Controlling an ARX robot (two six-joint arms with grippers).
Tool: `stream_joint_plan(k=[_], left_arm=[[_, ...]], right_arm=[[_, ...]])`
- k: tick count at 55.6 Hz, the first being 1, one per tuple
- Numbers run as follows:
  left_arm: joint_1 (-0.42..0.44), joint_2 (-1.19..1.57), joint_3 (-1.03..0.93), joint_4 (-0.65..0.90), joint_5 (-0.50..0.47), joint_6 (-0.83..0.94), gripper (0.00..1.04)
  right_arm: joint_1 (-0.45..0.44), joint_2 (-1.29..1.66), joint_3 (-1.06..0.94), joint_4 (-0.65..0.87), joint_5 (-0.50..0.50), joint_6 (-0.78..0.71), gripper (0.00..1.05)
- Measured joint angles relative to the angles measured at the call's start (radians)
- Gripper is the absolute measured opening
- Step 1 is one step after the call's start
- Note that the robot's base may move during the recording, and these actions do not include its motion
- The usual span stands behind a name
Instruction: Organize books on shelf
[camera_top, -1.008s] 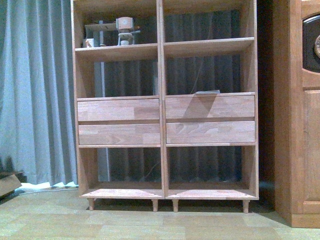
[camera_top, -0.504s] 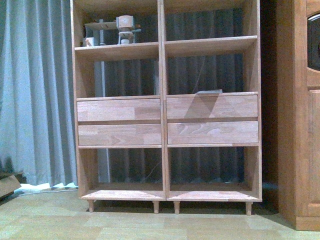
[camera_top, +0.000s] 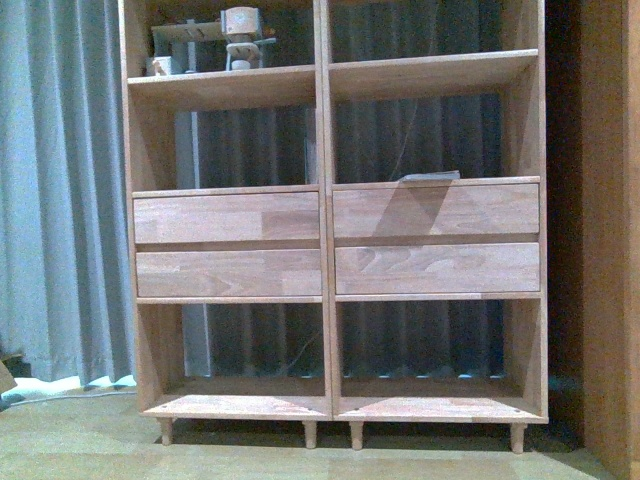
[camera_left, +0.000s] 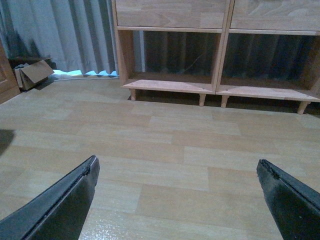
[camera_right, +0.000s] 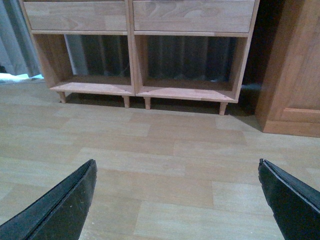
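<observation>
hanging at the far left in the front view, a grey-blue curtain (camera_top: 60, 200) reaches down to the floor. just right of it stands the shelf (camera_top: 325, 240), light wood on short peg legs. it fills more of the frame than a second ago: its left side has slid toward the left edge, its right side toward the right edge, and its upper boards sit higher in the picture. in the left column, small wooden objects (camera_top: 240, 35) rest on the upper board, above two drawer fronts and an open bottom compartment. in the right column, a thin grey flat thing (camera_top: 432, 177) lies on the board just above the drawers. it looks like a book, but it is too small to be sure. at the far right the darker cabinet (camera_top: 612, 250) has shrunk to a narrow strip, and its round dark panel has left the view.

the left gripper (camera_left: 177, 161) hangs over bare wood-look floor (camera_left: 165, 130), fingers spread wide with nothing between them. a cardboard box (camera_left: 32, 72) sits by the curtain. the right gripper (camera_right: 176, 161) is likewise spread wide, holding nothing.
</observation>
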Motion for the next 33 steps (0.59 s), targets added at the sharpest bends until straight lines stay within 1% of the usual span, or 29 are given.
stream_joint_plan(k=[33], left_arm=[[0.0, 0.0, 0.0, 0.0, 0.0, 0.0, 0.97]], right_arm=[[0.0, 0.0, 0.0, 0.0, 0.0, 0.0, 0.98]])
